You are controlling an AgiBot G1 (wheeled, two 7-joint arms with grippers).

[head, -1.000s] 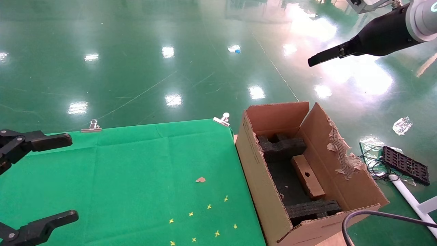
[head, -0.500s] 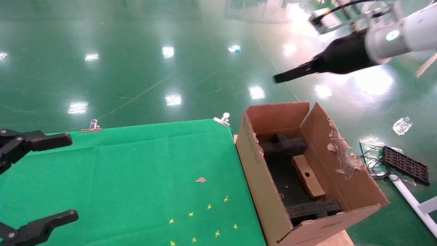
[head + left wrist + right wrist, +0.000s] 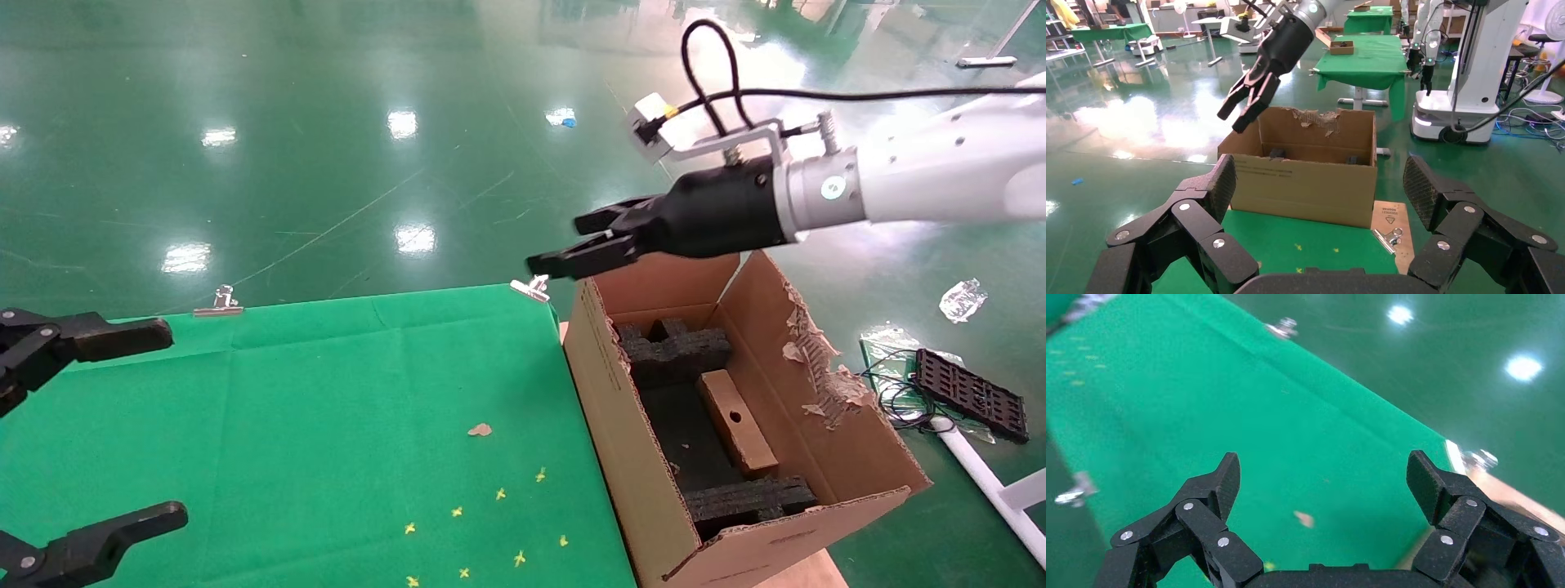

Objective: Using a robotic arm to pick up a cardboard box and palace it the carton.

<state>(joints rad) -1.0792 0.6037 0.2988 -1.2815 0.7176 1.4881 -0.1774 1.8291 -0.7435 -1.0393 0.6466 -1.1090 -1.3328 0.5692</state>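
Observation:
The small brown cardboard box (image 3: pixel 737 425), with a round hole in its thin side, lies inside the large carton (image 3: pixel 609 392) between black foam inserts (image 3: pixel 678 349). The white robotic arm (image 3: pixel 940 175) reaches in from the right. Its right gripper (image 3: pixel 560 243) hangs open and empty above the carton's far left corner, over the table's back edge. The left wrist view shows that same gripper (image 3: pixel 1243 105) above the carton (image 3: pixel 1309 180). In the right wrist view the right gripper (image 3: pixel 1324 471) looks down on green cloth. My left gripper (image 3: pixel 167 423) stands open and empty at the table's left edge.
A green cloth (image 3: pixel 327 392) covers the table, held by metal clips (image 3: pixel 218 304) (image 3: pixel 533 286). A cardboard scrap (image 3: pixel 480 429) and small yellow marks lie on it. The carton's right flap (image 3: pixel 817 359) is torn. A black tray (image 3: pixel 970 394), cables and a plastic bag (image 3: pixel 962 300) lie on the floor.
The right arm has swung down and left from the upper right corner to just above the carton's far left corner. The left gripper and the cardboard box have not moved.

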